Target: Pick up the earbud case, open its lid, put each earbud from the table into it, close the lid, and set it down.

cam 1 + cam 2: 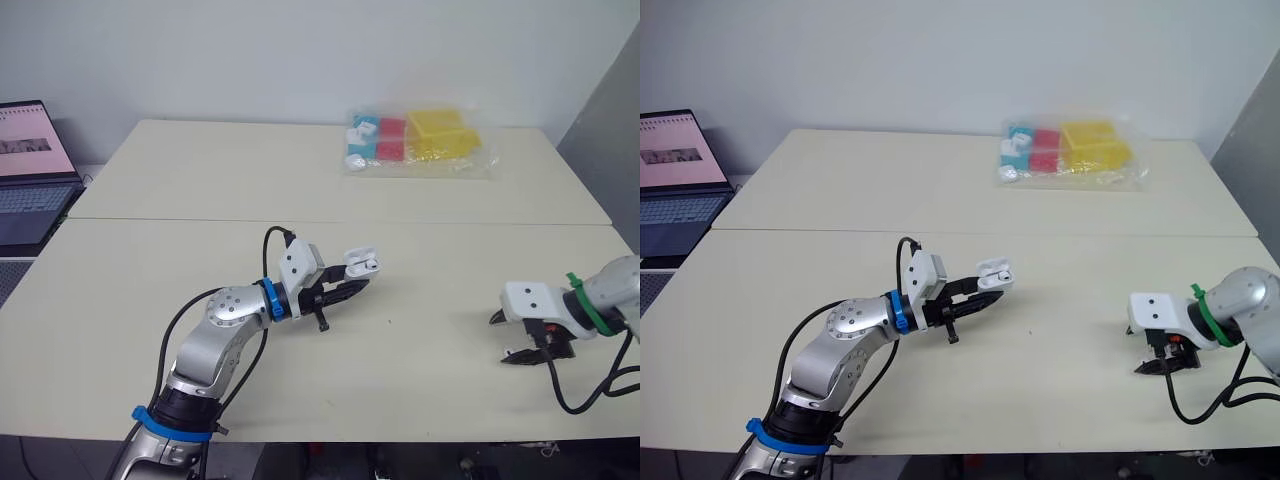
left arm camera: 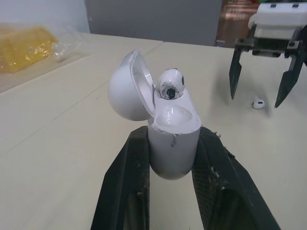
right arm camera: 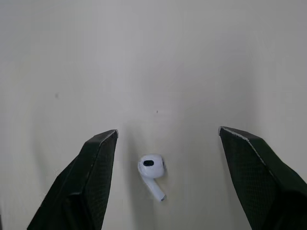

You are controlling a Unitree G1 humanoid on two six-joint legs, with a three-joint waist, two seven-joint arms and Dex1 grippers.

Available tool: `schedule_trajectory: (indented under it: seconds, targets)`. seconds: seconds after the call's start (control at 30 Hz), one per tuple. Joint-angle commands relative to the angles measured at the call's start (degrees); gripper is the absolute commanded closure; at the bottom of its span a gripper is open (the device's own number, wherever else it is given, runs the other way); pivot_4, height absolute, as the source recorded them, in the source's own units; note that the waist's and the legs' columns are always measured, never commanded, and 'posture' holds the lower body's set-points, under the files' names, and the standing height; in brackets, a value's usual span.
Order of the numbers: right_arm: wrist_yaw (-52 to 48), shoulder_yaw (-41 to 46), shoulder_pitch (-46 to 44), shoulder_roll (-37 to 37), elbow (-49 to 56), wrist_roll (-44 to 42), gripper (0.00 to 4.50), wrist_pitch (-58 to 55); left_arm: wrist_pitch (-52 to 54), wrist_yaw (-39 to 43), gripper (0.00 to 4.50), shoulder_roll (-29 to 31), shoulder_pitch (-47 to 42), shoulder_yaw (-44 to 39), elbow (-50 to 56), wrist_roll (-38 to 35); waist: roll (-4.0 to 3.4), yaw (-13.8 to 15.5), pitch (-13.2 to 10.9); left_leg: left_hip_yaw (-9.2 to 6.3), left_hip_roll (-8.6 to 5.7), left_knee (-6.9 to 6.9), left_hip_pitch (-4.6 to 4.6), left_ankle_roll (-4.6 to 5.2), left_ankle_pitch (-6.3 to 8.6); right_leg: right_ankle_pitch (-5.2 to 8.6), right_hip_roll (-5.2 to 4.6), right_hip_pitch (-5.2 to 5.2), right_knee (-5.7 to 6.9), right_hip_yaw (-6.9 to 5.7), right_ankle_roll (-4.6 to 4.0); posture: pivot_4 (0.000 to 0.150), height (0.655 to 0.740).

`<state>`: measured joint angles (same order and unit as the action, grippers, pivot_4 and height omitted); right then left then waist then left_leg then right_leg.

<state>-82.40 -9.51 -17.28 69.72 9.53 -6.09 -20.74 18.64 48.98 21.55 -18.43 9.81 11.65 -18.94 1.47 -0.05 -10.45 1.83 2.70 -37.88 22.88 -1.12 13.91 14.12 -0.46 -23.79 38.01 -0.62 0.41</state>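
My left gripper is shut on the white earbud case and holds it a little above the table centre. The case lid is swung open, and one earbud sits in a slot with its head sticking up. A second white earbud lies on the table at the right. My right gripper hovers open just over it, one finger on each side and neither touching. From the left wrist view that gripper stands over the loose earbud.
A clear plastic bag of yellow, red and blue blocks lies at the back of the far table. An open laptop stands at the left edge. A seam runs between the two tables.
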Motion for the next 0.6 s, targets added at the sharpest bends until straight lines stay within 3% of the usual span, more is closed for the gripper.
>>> schedule_trajectory:
  seconds: [0.03,0.17,0.23,0.6]
  targets:
    - [0.8,3.7,1.6,2.1,5.5,-2.5,0.95,-7.7,-0.2,-0.6,3.69,-0.5,0.0,0.3,2.8,-0.7,0.00,0.0,0.0,0.00,0.00,0.01,0.01,0.00,0.00,0.00,0.00,0.00,-0.02,0.00,0.00,0.150,0.7354]
    - [4.1,1.6,4.1,6.1,11.6,1.8,0.95,-16.5,-0.5,-0.7,3.69,-1.1,0.5,1.0,3.0,-0.5,-0.02,0.1,0.0,-0.02,-0.02,0.01,0.02,0.00,0.00,0.01,-0.06,-0.01,-0.02,0.03,0.00,0.150,0.7354]
    - [5.1,-0.2,4.7,7.1,12.4,4.5,0.95,-14.8,-0.7,-0.9,3.69,-1.4,0.5,1.3,2.9,-0.4,-0.01,0.0,0.0,-0.02,-0.02,0.00,0.01,0.00,0.00,0.00,-0.07,-0.04,-0.01,0.05,0.00,0.150,0.7354]
    - [7.3,-7.2,0.3,2.9,12.3,10.9,0.95,-14.2,-1.1,-1.4,3.69,-2.2,0.6,1.8,2.6,0.1,-0.01,-0.1,0.0,-0.01,-0.01,0.00,0.03,0.00,0.00,0.00,-0.01,-0.11,0.02,0.05,0.00,0.150,0.7354]
